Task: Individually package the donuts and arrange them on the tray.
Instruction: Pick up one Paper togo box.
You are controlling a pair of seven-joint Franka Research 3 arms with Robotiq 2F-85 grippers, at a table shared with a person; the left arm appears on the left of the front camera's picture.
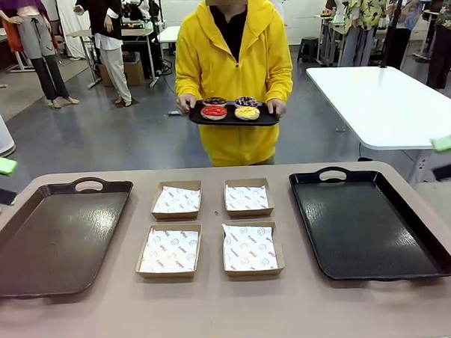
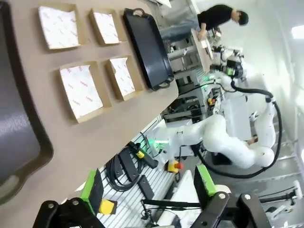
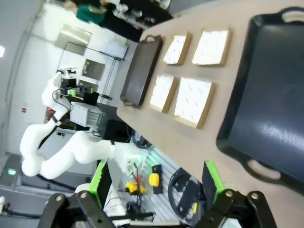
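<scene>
Across the table a person in a yellow hooded top (image 1: 233,56) stands holding a small black serving tray (image 1: 232,124) level in front of the waist. One hand (image 1: 186,103) grips one end and the other hand (image 1: 276,107) grips the opposite end. The donuts lie on it in two rows. A glossy red ring donut (image 1: 213,112) and a yellow sprinkled ring donut (image 1: 247,113) are on the side nearer us. A chocolate-brown ring donut (image 1: 214,101) and a dark purple-pink iced ring donut (image 1: 246,101) lie behind them. The four sit close together, well beyond the table's far edge.

On the beige tabletop (image 1: 216,308) we see four shallow brown cardboard boxes (image 1: 177,214), each lined with printed white paper and set two by two in the middle. To their left lies a large dark brown tray with handles (image 1: 56,236). To their right lies a large black tray with handles (image 1: 370,222).

In the left wrist view, the left gripper (image 2: 147,176) hangs past the table's near edge. Its green-padded fingers (image 2: 91,189) stand wide apart, and black cables and floor gear show between them. In the right wrist view, the right gripper (image 3: 156,170) hangs off the near edge too, close to the black tray's handle. Its fingers (image 3: 211,183) are likewise spread wide.
</scene>
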